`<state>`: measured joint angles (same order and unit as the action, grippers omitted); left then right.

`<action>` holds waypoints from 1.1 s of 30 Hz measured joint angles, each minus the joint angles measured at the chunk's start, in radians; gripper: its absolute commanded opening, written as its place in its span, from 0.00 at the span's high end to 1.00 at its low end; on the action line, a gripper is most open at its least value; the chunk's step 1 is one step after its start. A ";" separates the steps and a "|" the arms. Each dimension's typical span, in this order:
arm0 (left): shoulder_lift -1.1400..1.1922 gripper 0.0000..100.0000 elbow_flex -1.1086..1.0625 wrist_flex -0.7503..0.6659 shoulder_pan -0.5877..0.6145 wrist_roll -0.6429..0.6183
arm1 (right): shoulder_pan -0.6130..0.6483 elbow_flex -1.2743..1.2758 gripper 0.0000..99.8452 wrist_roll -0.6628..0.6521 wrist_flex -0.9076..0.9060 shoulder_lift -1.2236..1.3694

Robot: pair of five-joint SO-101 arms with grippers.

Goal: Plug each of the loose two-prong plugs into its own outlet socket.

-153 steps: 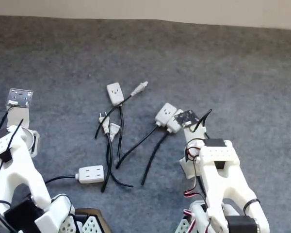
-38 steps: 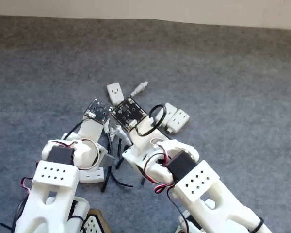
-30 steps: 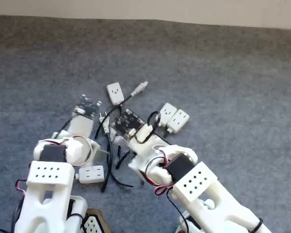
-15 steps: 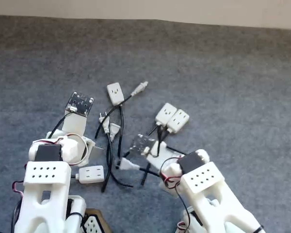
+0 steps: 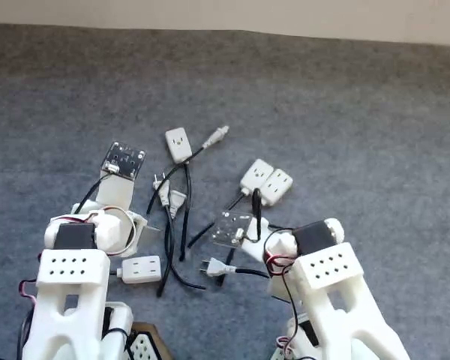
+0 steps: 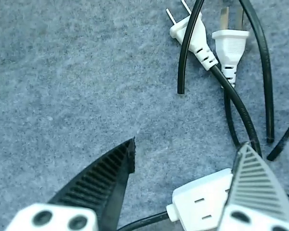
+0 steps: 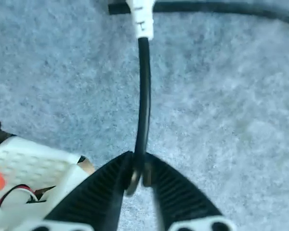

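Observation:
My right gripper (image 7: 138, 166) is shut on the black cord (image 7: 143, 96) of a white two-prong plug (image 7: 140, 19). In the high view that plug (image 5: 216, 266) lies on the carpet at the front, its cord running under the right arm (image 5: 315, 262). My left gripper (image 6: 188, 144) is open just above the carpet, over a white outlet socket (image 6: 202, 202) that lies by one finger. Two more white plugs (image 6: 192, 36) (image 6: 231, 43) lie beyond it. In the high view this socket (image 5: 141, 268) lies at the front left, beside the left arm (image 5: 97, 225).
A single socket (image 5: 178, 144) and a grey-white plug (image 5: 216, 137) lie farther back. Two sockets (image 5: 256, 176) (image 5: 276, 186) lie side by side at mid right. Black cords (image 5: 169, 240) cross between the arms. Grey carpet (image 5: 360, 112) covers the surface.
The right arm has drawn back toward the front, dragging the plug by its cord a little way. The left arm first swung right, then held still.

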<state>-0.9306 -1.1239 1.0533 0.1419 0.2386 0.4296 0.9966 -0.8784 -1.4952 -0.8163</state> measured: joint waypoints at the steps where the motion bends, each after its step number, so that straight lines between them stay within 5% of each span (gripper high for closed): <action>1: 0.000 0.68 0.000 0.000 0.000 0.000 | 0.020 0.000 0.75 -0.005 0.000 0.000; 4: 0.000 0.68 -0.012 -0.011 0.000 0.000 | 0.121 0.028 0.64 0.031 0.054 0.000; 10: 0.000 0.68 -0.046 -0.054 0.000 0.000 | 0.339 0.055 0.64 0.098 0.163 0.000; 19: 0.000 0.68 -0.069 -0.054 -0.002 0.000 | 0.364 0.241 0.64 0.107 0.494 0.000; 27: 0.000 0.68 -0.077 -0.057 0.000 0.000 | 0.368 0.172 0.64 0.206 0.512 0.017; 33: 0.000 0.68 -0.084 -0.057 0.000 0.000 | 0.420 0.006 0.64 0.238 0.476 0.318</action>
<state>-0.9306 -1.2083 0.9966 0.1419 0.2386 0.8500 1.0027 -0.6406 -1.0196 -0.4987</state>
